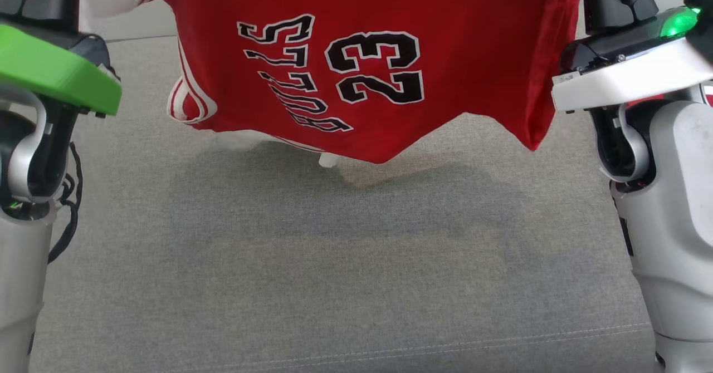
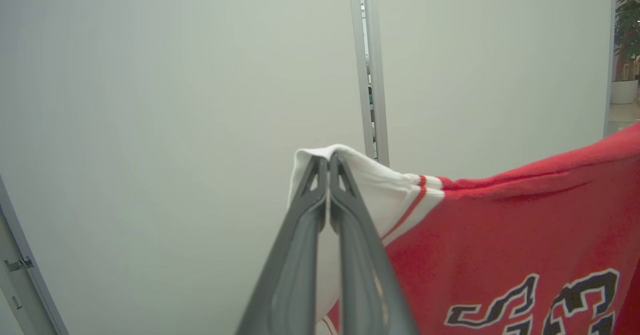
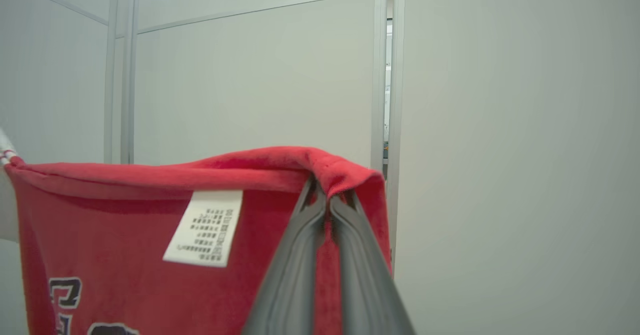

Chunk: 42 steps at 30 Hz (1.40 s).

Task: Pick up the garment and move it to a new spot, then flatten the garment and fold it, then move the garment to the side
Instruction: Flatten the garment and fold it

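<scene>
1. Head view: the garment [image 1: 356,72] hangs spread between both arms over the far half of the grey cushion [image 1: 334,273], with its print sideways. I'd say the carry step is in hand. Next it needs lowering flat onto the bare near half, where there's room up to the front seam [image 1: 501,342].
2. Left wrist view: the left gripper [image 2: 328,161] is pinched tight on the garment's white striped corner.
3. Right wrist view: the right gripper [image 3: 327,197] is clamped on a red corner, near the care label [image 3: 202,227].
</scene>
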Available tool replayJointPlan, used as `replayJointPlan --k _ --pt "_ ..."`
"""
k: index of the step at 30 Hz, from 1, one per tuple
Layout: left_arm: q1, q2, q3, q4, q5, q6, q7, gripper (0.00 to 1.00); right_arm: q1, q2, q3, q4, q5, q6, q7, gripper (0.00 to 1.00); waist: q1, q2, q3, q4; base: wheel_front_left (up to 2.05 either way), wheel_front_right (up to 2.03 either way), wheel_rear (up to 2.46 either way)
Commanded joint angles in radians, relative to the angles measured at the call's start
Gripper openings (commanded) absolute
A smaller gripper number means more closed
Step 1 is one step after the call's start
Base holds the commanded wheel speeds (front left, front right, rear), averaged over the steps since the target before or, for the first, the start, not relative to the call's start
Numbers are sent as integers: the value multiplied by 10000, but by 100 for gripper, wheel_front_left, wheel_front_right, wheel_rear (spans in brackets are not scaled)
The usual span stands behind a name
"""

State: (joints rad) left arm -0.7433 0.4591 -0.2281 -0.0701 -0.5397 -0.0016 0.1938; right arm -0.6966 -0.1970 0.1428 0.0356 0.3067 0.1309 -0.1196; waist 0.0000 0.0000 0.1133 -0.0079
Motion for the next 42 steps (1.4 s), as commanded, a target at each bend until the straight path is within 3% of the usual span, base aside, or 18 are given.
replayJointPlan --k 1,10,15,21,27,30,33,36,42 --pt "-151 -6 24 46 55 -40 -2 0 -59 -40 20 66 71 -5 16 0 0 0 -122 72 0 0 0" --pt "-1184 -558 -497 1949 -455 -426 539 0 -1327 -60 664 1935 430 -5 266 0 0 0 -36 63 0 0 0" --pt "-2566 -943 -849 4516 -632 -845 711 0 -3054 63 1150 4459 652 -5 -324 0 0 0 167 -44 0 0 0" --pt "-4210 -1421 -981 7080 -780 -1035 493 0 -4915 343 1333 7284 883 -5 -891 0 0 0 553 -95 0 0 0" --pt "-5911 -1685 -1110 9115 -410 -1059 -441 0 -6673 468 762 9346 1179 -13 -1348 0 0 0 988 -25 0 0 0" --pt "-6854 -1605 -1107 9670 -68 -843 -1506 0 -7446 517 316 9536 758 -14 -1437 0 0 0 1391 -72 0 0 0" --pt "-7615 -1578 -1226 10092 348 -687 -2621 0 -7810 537 -795 8681 148 -23 -1443 0 0 0 1815 -46 0 0 0" --pt "-8060 -1707 -1414 10500 618 -784 -3586 0 -7665 804 -1534 8165 -645 -22 -1433 0 0 0 2231 73 0 0 0" --pt "-7819 -2180 -1530 11316 385 -1110 -4233 0 -7331 1073 -1907 8321 -1325 -14 -1437 0 0 0 2884 316 0 0 0"
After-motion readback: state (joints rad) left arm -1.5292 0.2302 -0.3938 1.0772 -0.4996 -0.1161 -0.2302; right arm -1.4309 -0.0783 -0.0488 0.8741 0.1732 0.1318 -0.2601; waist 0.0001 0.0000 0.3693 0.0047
